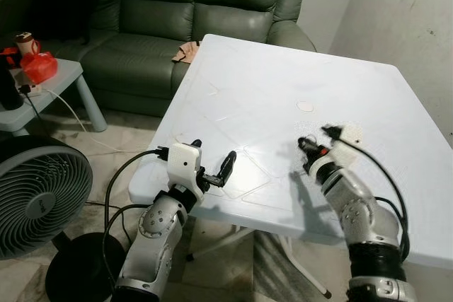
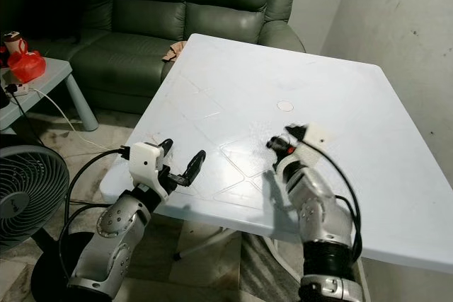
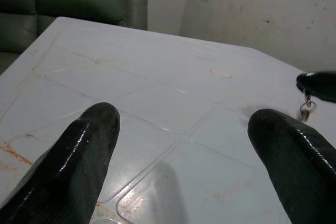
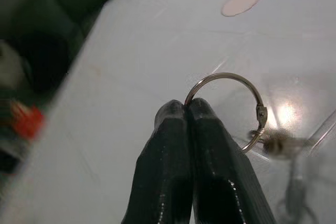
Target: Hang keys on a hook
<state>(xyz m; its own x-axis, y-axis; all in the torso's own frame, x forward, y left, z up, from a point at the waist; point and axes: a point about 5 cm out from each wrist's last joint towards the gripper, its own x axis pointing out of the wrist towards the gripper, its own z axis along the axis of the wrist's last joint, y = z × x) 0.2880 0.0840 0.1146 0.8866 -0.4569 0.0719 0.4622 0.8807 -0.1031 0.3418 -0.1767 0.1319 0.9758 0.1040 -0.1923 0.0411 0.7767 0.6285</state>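
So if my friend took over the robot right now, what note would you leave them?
Right gripper: shut on the round silver metal key ring, held just above the pale blue plastic table.
Left gripper: open, holding nothing, hanging over the table's near edge.
Keys: something small dangles from the ring, too blurred to tell apart.
Done: the ring is gripped.
Left: find a hook, carry the ring to it and hang it there.
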